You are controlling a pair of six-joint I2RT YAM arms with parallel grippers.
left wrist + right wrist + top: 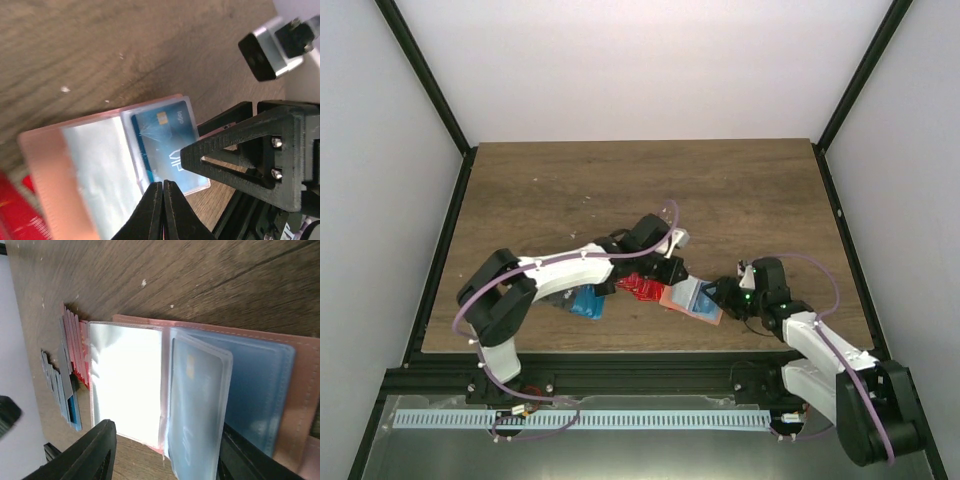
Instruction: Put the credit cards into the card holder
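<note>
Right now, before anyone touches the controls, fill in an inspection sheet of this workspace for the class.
Surface: brown wooden table, a few pale specks.
Job's things: card holder lies open, with a blue card in a clear sleeve; red cards and blue cards lie fanned beside it on the table.
Clutter: nothing seen.
Grippers: left gripper shut, tips raised clear of the holder's sleeves; right gripper open, fingers either side of a sleeve page.
Cables: purple cables loop along both arms.
Surroundings: white walls, black frame posts.
</note>
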